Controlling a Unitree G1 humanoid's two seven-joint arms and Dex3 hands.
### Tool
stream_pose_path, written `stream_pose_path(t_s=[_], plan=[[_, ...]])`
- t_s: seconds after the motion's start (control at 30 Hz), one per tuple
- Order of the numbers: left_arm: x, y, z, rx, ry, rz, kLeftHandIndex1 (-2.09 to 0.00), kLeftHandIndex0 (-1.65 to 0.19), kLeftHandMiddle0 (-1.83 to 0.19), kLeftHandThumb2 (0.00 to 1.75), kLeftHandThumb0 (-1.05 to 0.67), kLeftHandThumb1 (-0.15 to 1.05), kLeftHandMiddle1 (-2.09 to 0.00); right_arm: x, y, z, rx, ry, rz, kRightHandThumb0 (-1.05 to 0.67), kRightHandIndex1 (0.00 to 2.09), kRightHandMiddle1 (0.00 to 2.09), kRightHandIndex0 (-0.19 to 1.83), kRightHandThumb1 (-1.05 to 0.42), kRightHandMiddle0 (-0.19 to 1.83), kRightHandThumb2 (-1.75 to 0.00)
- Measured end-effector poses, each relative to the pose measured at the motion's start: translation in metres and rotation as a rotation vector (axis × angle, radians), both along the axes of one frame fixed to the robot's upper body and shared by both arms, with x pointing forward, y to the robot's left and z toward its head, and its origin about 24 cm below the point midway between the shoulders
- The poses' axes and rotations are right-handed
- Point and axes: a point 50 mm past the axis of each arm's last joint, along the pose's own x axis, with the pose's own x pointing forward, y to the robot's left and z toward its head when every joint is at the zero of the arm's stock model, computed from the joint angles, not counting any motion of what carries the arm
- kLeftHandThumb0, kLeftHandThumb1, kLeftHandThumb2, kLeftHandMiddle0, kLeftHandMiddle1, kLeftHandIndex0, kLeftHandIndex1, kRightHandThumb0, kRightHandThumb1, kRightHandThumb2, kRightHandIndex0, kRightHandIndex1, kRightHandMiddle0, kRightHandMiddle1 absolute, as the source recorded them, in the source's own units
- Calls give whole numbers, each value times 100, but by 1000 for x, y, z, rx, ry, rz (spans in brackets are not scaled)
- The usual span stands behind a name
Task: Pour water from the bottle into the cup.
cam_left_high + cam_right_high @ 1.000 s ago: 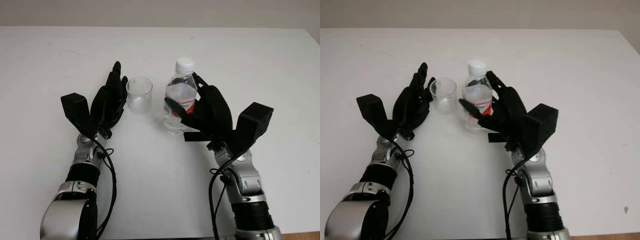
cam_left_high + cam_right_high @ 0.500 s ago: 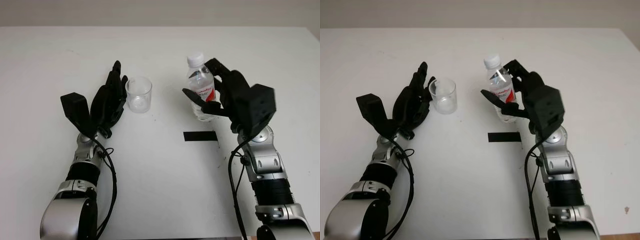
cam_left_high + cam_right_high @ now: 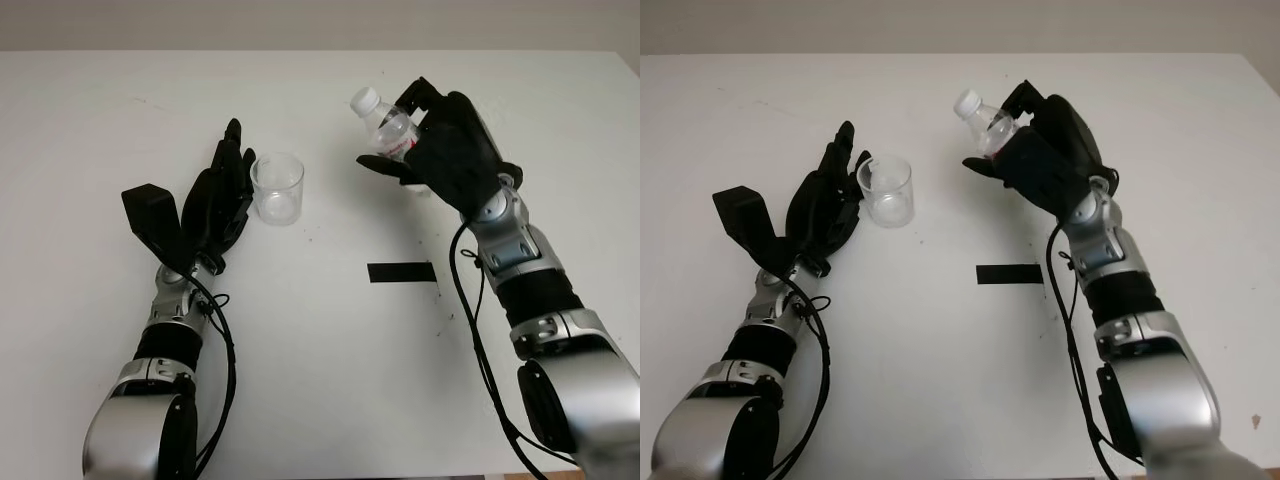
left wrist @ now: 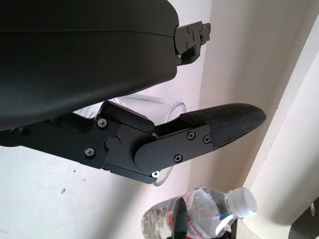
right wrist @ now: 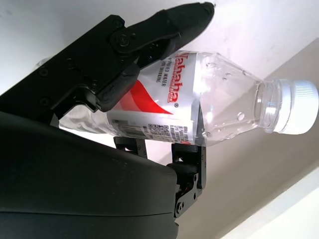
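One bottle (image 3: 385,128) (capped, tilted toward the cup) gripped by right hand (image 3: 450,150); left hand (image 3: 222,195), open, beside one cup (image 3: 277,188).

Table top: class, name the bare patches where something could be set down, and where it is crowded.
Free: the far strip beyond the cup, and the near middle between the forearms, past the black tape. Crowded: the left robot hand beside the cup; the right robot hand holds the tilted bottle.

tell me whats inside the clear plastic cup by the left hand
Nothing can be seen inside the clear plastic cup: the white table shows through its wall. The black left hand, open, stands just to its left. The right hand holds the tilted, capped clear water bottle.
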Motion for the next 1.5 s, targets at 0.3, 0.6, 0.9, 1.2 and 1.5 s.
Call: stream_pose_path(t_s=[0.3, 0.6, 0.9, 1.2, 1.5], plan=[[-1, -3, 1, -11, -4, 4, 0, 19, 19, 73, -83, 105, 0, 5, 27, 16, -76, -104, 88, -26, 209, 209, 161, -71, 146, -80], [-2, -6, 0, -18, -10, 1, 0, 19, 19, 72, -83, 105, 0, 3, 45, 24, -141, -160, 174, -26, 209, 209, 151, -82, 137, -64], [-2, -7, 0, -25, -11, 0, 0, 19, 19, 71, -83, 105, 0, -4, 61, 18, -457, -320, 225, -26, 209, 209, 144, -78, 109, -66], [-2, -7, 0, -26, -13, 2, 0, 19, 19, 71, -84, 105, 0, -6, 65, 20, -655, -382, 254, -26, 209, 209, 140, -83, 84, -58], [-2, -7, -1, -35, -11, 5, 0, 19, 19, 71, -83, 105, 0, -4, 62, 22, -718, -397, 235, -28, 209, 209, 141, -89, 75, -46]])
